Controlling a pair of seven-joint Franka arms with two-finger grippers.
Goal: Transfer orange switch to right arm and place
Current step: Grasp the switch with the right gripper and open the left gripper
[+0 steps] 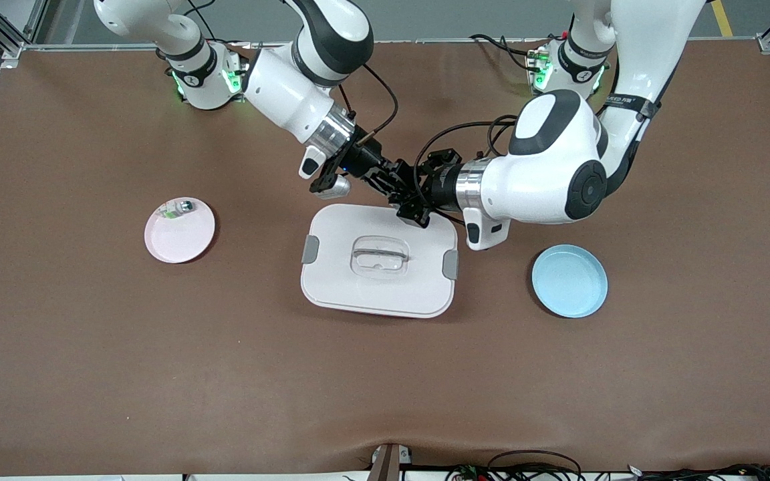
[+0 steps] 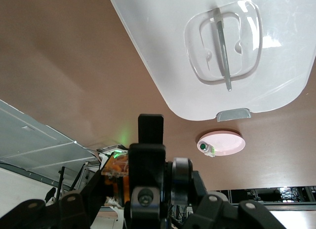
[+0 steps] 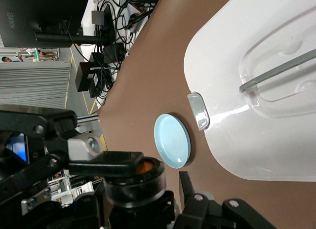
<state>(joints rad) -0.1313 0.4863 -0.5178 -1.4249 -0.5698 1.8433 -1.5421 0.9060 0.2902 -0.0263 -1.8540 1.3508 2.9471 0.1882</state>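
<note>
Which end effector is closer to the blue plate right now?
Left, though only slightly. The left end effector and the right end effector meet over the white lidded box's edge; the blue plate lies toward the left arm's end of the table.

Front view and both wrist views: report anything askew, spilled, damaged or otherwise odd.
Nothing stands out. The left gripper and right gripper meet over the white lidded container, the orange switch between them. The container sits flat, its lid closed. The pink plate holds a small clear-and-green part; the blue plate is bare. Nothing spilled.
</note>
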